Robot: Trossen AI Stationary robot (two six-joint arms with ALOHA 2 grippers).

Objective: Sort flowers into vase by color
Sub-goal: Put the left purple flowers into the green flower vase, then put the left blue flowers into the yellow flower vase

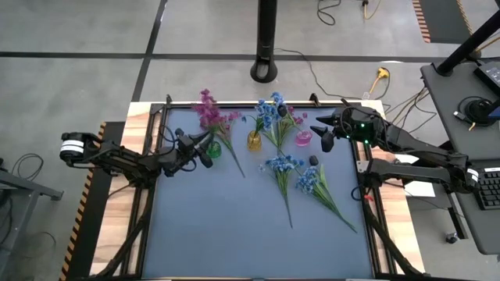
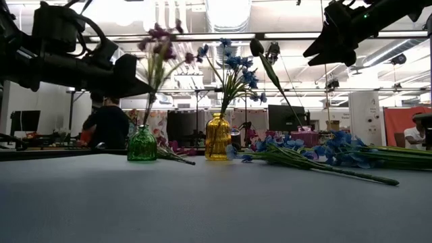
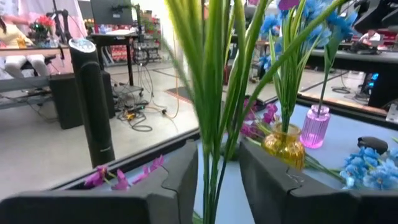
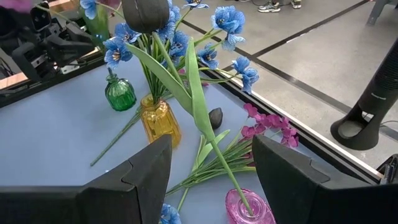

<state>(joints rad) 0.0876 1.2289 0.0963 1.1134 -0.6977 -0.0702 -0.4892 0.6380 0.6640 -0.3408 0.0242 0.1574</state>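
With the left gripper point(image 3: 217, 180) fingers parted narrowly around the pink sprig point(image 1: 208, 109) stems, withdrawing could snag them and topple the green vase point(image 2: 142, 144); the right gripper point(image 4: 211, 180) fingers are wide and empty.

A grey concrete floor point(image 1: 211, 31) crossed by dark lines was seen, a black pedestal post point(image 1: 266, 47) was set there, and cables point(image 1: 336, 74) were strewn nearby.

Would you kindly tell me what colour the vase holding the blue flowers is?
Yellow, amber-like glass vase; clearest in the right wrist view.
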